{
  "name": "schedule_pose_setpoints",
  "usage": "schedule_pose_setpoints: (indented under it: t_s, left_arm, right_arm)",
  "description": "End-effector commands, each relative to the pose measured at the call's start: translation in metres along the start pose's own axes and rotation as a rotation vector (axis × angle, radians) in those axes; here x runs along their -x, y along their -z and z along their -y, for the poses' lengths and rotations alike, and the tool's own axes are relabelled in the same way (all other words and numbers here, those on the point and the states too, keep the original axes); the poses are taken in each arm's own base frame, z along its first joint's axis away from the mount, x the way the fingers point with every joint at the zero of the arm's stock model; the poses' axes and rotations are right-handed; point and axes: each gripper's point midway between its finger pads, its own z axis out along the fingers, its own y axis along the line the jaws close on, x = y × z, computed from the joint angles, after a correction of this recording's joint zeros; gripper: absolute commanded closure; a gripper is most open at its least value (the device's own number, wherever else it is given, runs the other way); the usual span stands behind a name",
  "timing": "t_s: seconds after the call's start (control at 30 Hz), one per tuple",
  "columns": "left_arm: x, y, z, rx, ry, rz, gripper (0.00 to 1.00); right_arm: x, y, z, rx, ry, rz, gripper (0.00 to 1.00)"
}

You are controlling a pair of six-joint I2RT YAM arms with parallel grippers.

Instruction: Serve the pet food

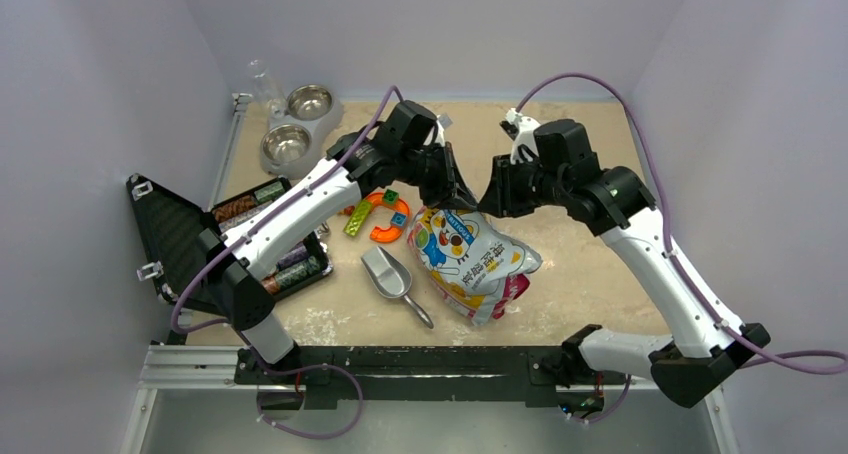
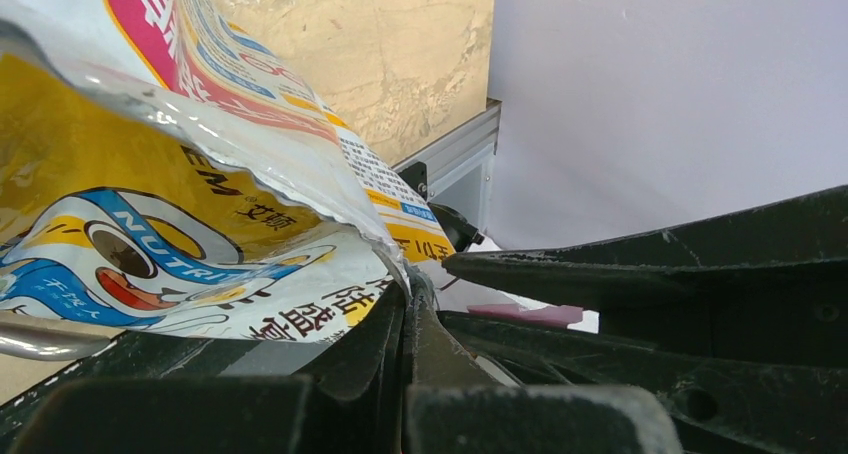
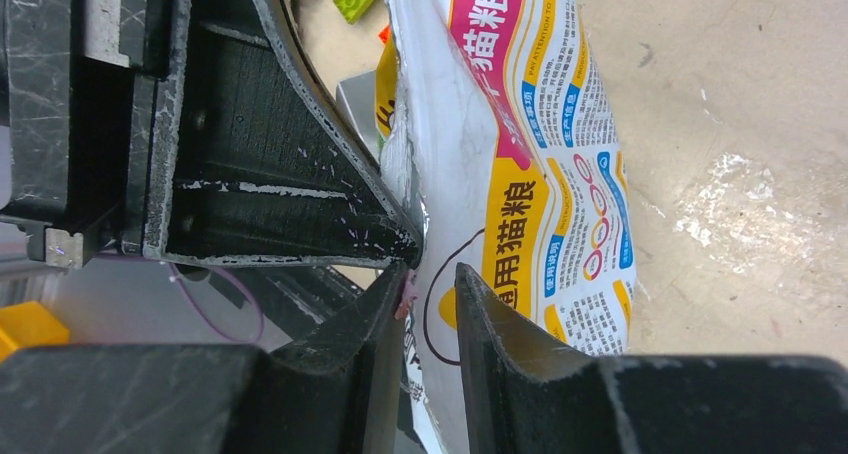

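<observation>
Nearest the lens, the left gripper (image 2: 408, 286) is clamped flat on the cat food bag's (image 1: 470, 259) top edge. The right gripper (image 3: 432, 274) straddles that edge with a narrow gap, and I can't tell if it bites. No kibble shows, so I judge the pet food sits inside the bag, mid-table. Its foil looks soft, slick and bottom-heavy; the top seam is my hold. A metal scoop (image 1: 388, 272) lies just beside it, toy blocks (image 1: 378, 214) beyond, and the steel double bowl (image 1: 295, 124) stands far back left.

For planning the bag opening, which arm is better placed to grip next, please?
Right: the right gripper straddles the top edge of the bag, jaws apart; the left gripper is shut on it.
</observation>
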Motion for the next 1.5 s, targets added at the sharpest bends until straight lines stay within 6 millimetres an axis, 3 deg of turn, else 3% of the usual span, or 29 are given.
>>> schedule_pose_setpoints:
  t_s: [0.0,0.2,0.3,0.5,0.77,0.83,0.9,1.0,1.1,1.23,1.47]
  left_arm:
    - [0.005,0.009,0.004,0.001,-0.017,0.049,1.00]
    - [0.006,0.013,0.014,-0.059,-0.030,0.070,1.00]
    - [0.009,0.017,0.021,-0.094,-0.038,0.096,1.00]
    - [0.006,0.018,0.017,-0.079,-0.033,0.095,1.00]
    - [0.009,0.028,0.033,-0.205,-0.058,0.155,1.00]
    - [0.009,0.030,0.033,-0.204,-0.057,0.157,1.00]
    - [0.008,0.030,0.033,-0.208,-0.063,0.157,1.00]
    - [0.007,0.030,0.037,-0.244,-0.072,0.153,1.00]
    - [0.007,0.034,0.041,-0.281,-0.087,0.164,1.00]
    - [0.005,0.043,0.043,-0.331,-0.100,0.192,1.00]
    - [0.002,0.046,0.040,-0.349,-0.098,0.190,1.00]
  right_arm:
    - [0.014,0.000,0.001,-0.055,0.067,0.068,0.72]
    - [0.009,-0.011,0.004,-0.094,0.079,0.039,0.76]
    - [0.005,-0.014,0.014,-0.157,0.073,0.022,0.86]
    - [0.004,-0.013,0.029,-0.257,0.055,0.025,1.00]
    - [0.011,0.006,0.043,-0.363,0.040,0.074,1.00]
    - [0.011,0.008,0.038,-0.340,0.040,0.059,1.00]
    - [0.011,0.009,0.015,-0.217,0.047,0.052,0.98]
    - [0.016,0.018,-0.017,-0.045,0.063,0.085,0.82]
    - [0.014,0.024,-0.029,0.036,0.080,0.091,0.68]
    - [0.011,0.020,-0.029,0.100,0.067,0.084,0.68]
    - [0.008,0.009,-0.028,0.134,0.055,0.057,0.79]
